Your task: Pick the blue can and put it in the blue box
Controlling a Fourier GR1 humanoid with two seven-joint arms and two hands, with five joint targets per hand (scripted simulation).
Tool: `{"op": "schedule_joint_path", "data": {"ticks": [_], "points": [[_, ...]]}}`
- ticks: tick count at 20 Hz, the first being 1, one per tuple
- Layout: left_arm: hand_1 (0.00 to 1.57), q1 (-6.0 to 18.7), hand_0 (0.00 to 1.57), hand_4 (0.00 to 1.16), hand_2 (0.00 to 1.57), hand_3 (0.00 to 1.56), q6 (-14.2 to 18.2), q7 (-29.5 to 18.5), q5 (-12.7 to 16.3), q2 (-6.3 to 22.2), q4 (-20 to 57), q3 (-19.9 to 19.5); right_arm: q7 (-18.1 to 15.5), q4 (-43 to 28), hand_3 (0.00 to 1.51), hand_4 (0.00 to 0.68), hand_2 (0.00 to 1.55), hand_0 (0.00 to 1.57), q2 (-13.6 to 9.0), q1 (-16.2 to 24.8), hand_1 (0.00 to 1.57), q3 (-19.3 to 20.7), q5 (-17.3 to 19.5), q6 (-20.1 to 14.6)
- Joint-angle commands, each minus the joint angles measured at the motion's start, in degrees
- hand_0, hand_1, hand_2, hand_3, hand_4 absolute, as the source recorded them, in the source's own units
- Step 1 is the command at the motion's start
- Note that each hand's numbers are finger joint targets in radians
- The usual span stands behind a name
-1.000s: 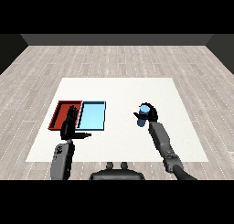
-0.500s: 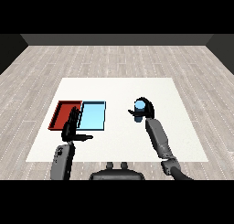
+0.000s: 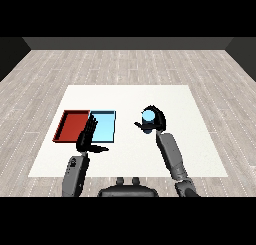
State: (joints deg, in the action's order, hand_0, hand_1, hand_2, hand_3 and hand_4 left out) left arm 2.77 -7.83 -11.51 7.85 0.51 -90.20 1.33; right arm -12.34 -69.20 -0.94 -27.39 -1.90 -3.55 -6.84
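Right of the light blue tray (image 3: 102, 127), well apart, the blue can (image 3: 148, 117) is held upright in the curled right robot hand (image 3: 153, 120); the left robot hand (image 3: 89, 137) is kept open-fingered.

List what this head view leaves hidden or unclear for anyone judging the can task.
- Blue can: its sides and base, covered by the right hand curled round it.
- Whether the can touches the table: cannot tell.
- Light blue tray: its near left corner, behind the left hand.
- Red tray: part of its right edge, same hand.
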Motion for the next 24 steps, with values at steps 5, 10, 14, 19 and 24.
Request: {"op": "schedule_joint_path", "data": {"ticks": [5, 10, 14, 19, 24], "points": [[0.00, 0.16, 0.00, 0.00, 0.00, 0.00, 3.05, 3.99, 4.13, -0.50, -2.10, 5.98, 2.44, -7.33, 1.44, 0.636, 1.47, 1.50, 0.92, 3.63, 1.50, -5.55, -0.38, -2.65], [0.00, 7.95, 0.00, 0.00, 0.00, 0.00, 7.31, 4.48, 3.87, -0.51, 6.23, 9.50, 2.01, -5.59, 1.44, 0.626, 1.47, 1.46, 0.94, 1.78, 1.46, -6.72, -1.24, -4.33], [0.00, 7.94, 0.00, 0.00, 0.00, 0.00, 13.01, 5.03, 4.21, -0.51, 6.37, 14.55, 1.37, -8.54, 1.43, 0.608, 1.46, 1.45, 0.94, 4.72, 1.45, -10.58, -0.98, -5.42], [0.00, 10.89, 0.00, 0.00, 0.00, 0.00, 14.96, 7.17, 3.93, -0.51, 7.67, 14.12, 2.77, -9.33, 1.44, 0.607, 1.45, 1.43, 0.07, 3.64, 1.43, -8.06, -0.89, -1.57], [0.00, 10.13, 0.00, 0.00, 0.00, 0.00, 14.64, -2.65, 2.22, -0.51, 16.94, 18.49, 2.15, -7.33, 1.42, 0.617, 1.45, 1.43, 0.54, 1.74, 1.43, -10.44, -0.67, -2.00]]}}
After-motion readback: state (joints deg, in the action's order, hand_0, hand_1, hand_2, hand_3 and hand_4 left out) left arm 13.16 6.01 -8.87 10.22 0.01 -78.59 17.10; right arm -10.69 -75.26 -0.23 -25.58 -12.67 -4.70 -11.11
